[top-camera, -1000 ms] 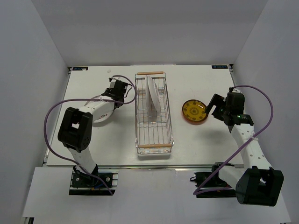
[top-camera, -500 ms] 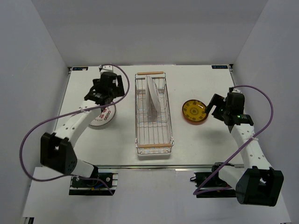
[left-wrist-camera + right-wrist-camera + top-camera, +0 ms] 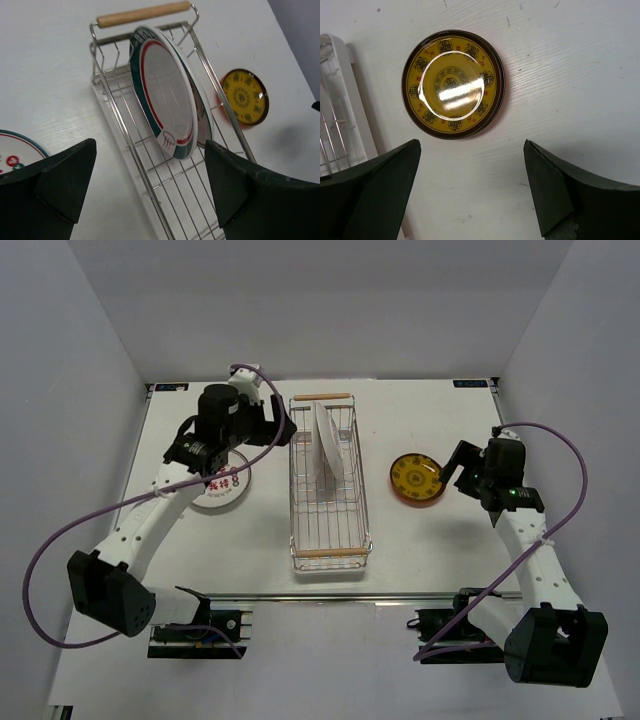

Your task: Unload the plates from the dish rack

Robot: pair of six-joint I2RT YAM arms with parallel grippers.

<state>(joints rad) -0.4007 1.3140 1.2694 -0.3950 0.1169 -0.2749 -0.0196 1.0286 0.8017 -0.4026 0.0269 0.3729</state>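
plates (image 3: 167, 95) upright in dish rack (image 3: 145, 13)

Yellow patterned plate (image 3: 453, 84); green-red-rimmed white plate (image 3: 166, 92)

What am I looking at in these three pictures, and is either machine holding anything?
These are two robot arms bolted at the near edge of a white table, each ending in a two-finger gripper. The wide picture comes from a fixed camera above and behind them. The other two come from cameras on the wrists, so the dark shapes at the bottom are each arm's own fingers.

In the middle sits a wire dish rack with a green-rimmed plate standing on edge in it; a second plate seems to lean behind it. A yellow plate lies flat on the table to the rack's right, and a white plate with red marks lies to its left.

The left gripper faces the rack, and the right gripper hangs to the right of the yellow plate. Both are open and hold nothing.
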